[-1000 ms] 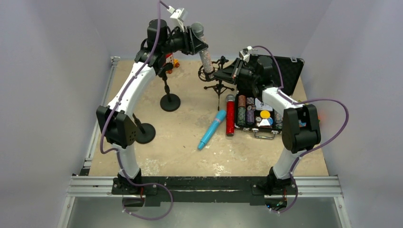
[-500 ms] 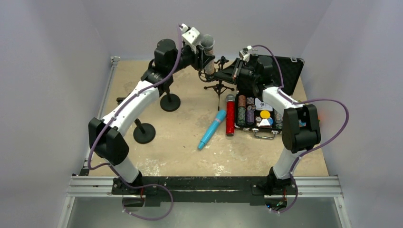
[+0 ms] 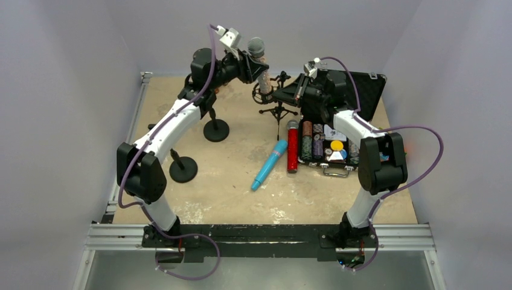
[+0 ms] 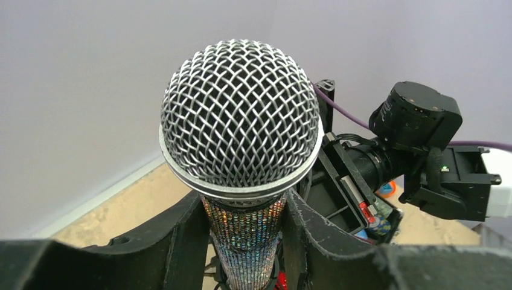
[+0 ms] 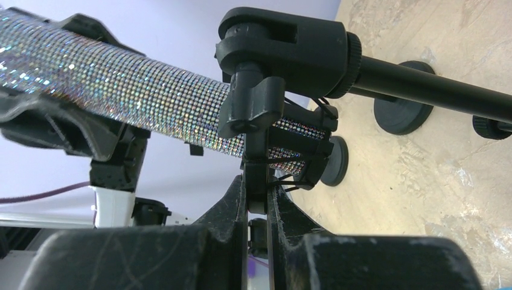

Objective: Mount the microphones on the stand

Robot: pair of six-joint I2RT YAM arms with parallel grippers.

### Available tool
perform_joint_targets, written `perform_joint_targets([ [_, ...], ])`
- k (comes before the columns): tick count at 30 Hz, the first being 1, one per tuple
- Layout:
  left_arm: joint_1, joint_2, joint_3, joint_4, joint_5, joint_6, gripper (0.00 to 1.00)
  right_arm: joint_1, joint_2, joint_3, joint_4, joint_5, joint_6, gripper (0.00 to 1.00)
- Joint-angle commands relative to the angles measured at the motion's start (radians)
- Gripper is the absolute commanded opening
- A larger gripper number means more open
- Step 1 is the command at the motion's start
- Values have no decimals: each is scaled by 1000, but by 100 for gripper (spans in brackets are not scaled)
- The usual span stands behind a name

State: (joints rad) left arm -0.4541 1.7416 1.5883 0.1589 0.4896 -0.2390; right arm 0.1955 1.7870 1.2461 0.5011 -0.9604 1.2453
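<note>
My left gripper (image 4: pixel 244 238) is shut on the silver-glitter microphone (image 4: pixel 240 115), just below its grey mesh head, and holds it high at the back (image 3: pixel 261 63). The microphone's lower end sits in the black clip (image 5: pixel 302 148) of the tripod stand (image 3: pixel 278 113). My right gripper (image 5: pixel 256 184) is shut on the thin tab under the stand's clip joint (image 5: pixel 256 106), at the back middle (image 3: pixel 288 93). The light blue microphone (image 3: pixel 270 164) and the red-glitter microphone (image 3: pixel 293 147) lie flat on the table, apart from both grippers.
An open black case (image 3: pixel 356 90) with poker chips stands at the right, touching the red microphone's side. Two round-based stands (image 3: pixel 216 130) (image 3: pixel 183 169) stand on the left. Grey walls close in the back and sides.
The left arm has tipped the silver-glitter microphone's head a little right toward the tripod stand, then partly back up and left. The right arm has stayed still on the stand.
</note>
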Motion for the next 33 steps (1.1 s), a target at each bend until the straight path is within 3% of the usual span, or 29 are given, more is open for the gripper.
perform_joint_targets([
  [1, 31, 127, -135, -338, 114, -205, 0, -2, 9, 31, -38, 63, 33, 0],
  [7, 19, 162, -94, -457, 12, -198, 0, -3, 8, 29, -41, 64, 28, 0],
  [11, -57, 161, 3, -654, -213, -47, 0, -3, 10, 29, -43, 65, 24, 0],
  [17, -123, 175, 71, -791, -373, 88, 0, -3, 11, 32, -45, 65, 23, 0],
  [20, -127, 176, 85, -835, -367, 124, 0, -2, 11, 32, -46, 65, 21, 0],
  [26, -55, 186, -7, -720, -28, -21, 0, -2, 12, 32, -47, 65, 14, 0],
  [33, -61, 219, -53, -709, -112, 16, 0, -2, 3, 30, -57, 68, 8, 0],
])
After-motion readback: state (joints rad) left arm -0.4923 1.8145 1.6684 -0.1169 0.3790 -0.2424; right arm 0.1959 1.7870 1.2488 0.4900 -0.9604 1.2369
